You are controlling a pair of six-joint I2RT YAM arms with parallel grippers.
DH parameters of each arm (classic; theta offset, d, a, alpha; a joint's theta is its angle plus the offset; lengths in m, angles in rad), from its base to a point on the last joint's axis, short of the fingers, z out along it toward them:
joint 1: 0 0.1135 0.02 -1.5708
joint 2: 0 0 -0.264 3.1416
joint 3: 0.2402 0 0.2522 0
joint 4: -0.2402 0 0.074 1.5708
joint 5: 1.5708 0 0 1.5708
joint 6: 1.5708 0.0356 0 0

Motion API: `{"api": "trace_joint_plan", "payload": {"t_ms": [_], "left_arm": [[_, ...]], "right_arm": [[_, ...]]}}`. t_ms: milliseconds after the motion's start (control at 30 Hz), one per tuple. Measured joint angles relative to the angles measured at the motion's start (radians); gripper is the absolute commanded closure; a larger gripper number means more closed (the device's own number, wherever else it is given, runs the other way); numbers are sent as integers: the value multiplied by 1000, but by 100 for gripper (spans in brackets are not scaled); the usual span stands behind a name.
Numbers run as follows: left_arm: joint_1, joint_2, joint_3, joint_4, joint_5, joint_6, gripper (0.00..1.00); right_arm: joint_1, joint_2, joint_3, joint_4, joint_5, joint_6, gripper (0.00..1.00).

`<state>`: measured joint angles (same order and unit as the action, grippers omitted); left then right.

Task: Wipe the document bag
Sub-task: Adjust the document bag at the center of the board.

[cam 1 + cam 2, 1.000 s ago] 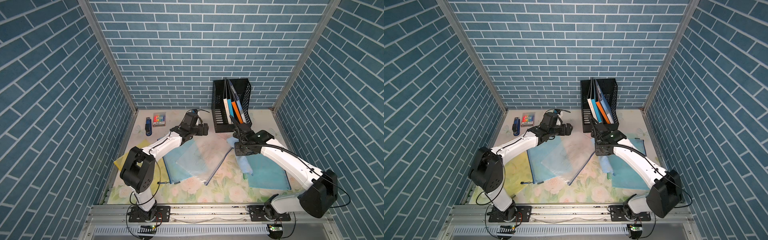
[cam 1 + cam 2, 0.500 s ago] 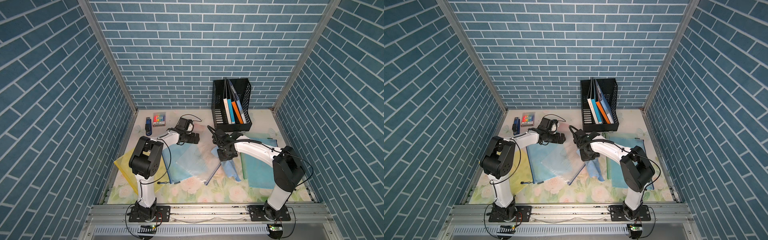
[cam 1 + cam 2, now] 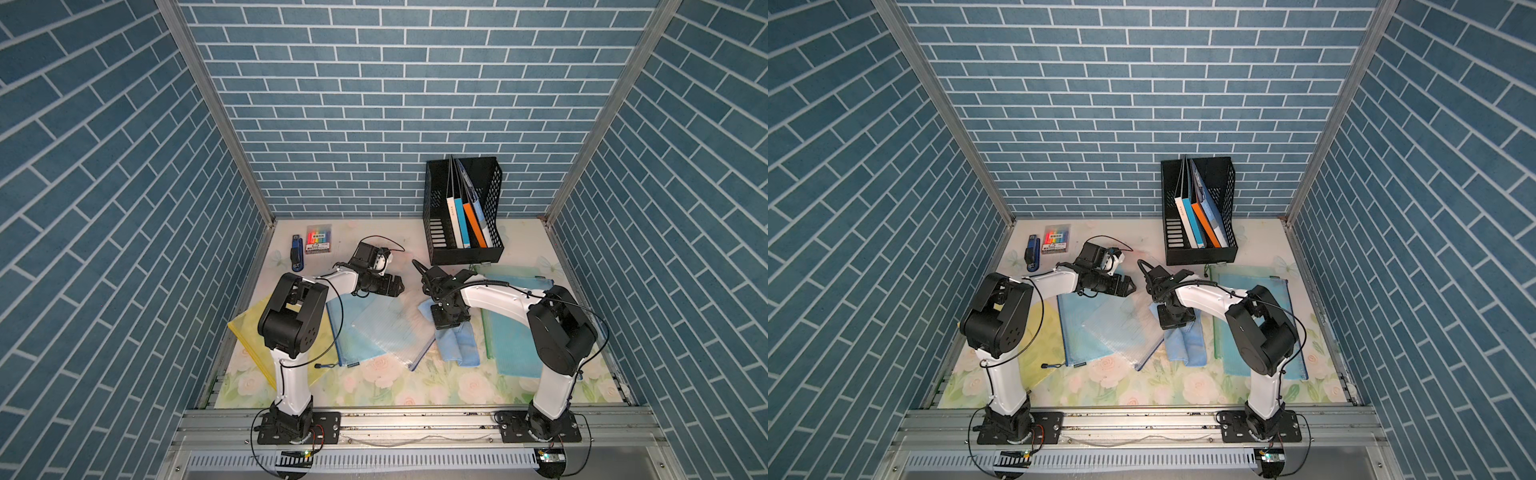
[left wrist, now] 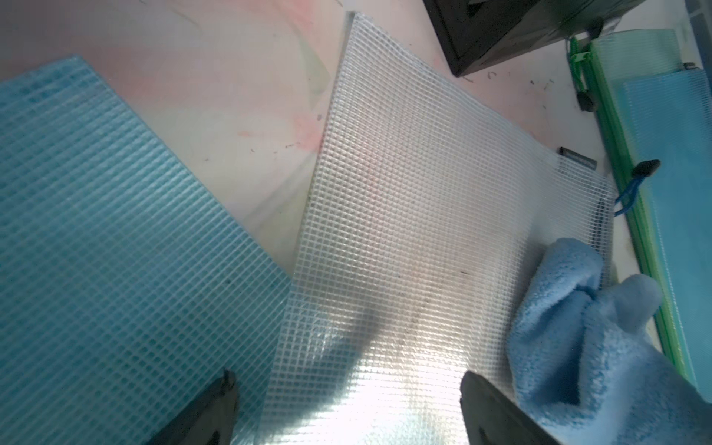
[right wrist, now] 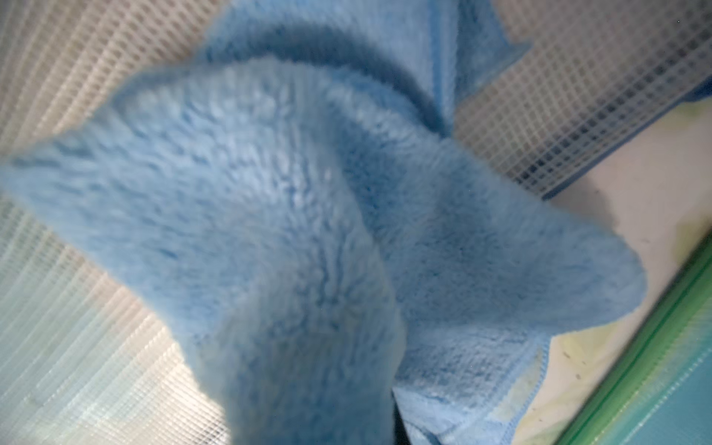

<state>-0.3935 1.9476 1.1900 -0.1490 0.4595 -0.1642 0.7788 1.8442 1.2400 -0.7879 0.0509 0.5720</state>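
Left gripper (image 3: 397,286): spread wide, gripping nothing, hanging over the far edge of the clear mesh document bag (image 3: 390,332) | right gripper (image 3: 449,322): clamping the blue cloth (image 3: 459,347) at the bag's right edge | bag: lying mid-table, overlapping a blue zip bag (image 3: 349,349)

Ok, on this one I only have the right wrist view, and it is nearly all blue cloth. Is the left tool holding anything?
Observer: No. The left tool is open and empty, over the clear bag.
Operator: Any bags that I can't see?
Observer: Yes, a blue bag lies partly under the clear one.
Operator: And the right tool, seen from above?
Observer: In both top views the right tool points down, shut on the cloth at the clear bag's edge.
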Motion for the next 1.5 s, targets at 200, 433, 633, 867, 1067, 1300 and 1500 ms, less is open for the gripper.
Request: {"api": "trace_joint_plan", "payload": {"t_ms": [200, 433, 633, 867, 1067, 1300, 1500], "left_arm": [[3, 11, 0, 10, 79, 5, 15], [2, 12, -17, 11, 153, -3, 32], [10, 12, -40, 55, 212, -48, 39], [57, -31, -179, 286, 335, -222, 37], [80, -50, -294, 585, 445, -438, 32], [88, -51, -374, 890, 518, -652, 28], [89, -51, -365, 947, 540, -694, 28]], "right_arm": [[0, 11, -22, 27, -24, 8, 100], [-1, 14, -22, 30, -30, 8, 100], [-1, 16, -22, 31, -30, 8, 100], [-1, 16, -22, 31, -31, 9, 100], [-1, 16, -22, 31, -31, 9, 100], [-2, 16, -22, 31, -33, 9, 100], [-2, 17, -22, 32, -34, 18, 100]]}}
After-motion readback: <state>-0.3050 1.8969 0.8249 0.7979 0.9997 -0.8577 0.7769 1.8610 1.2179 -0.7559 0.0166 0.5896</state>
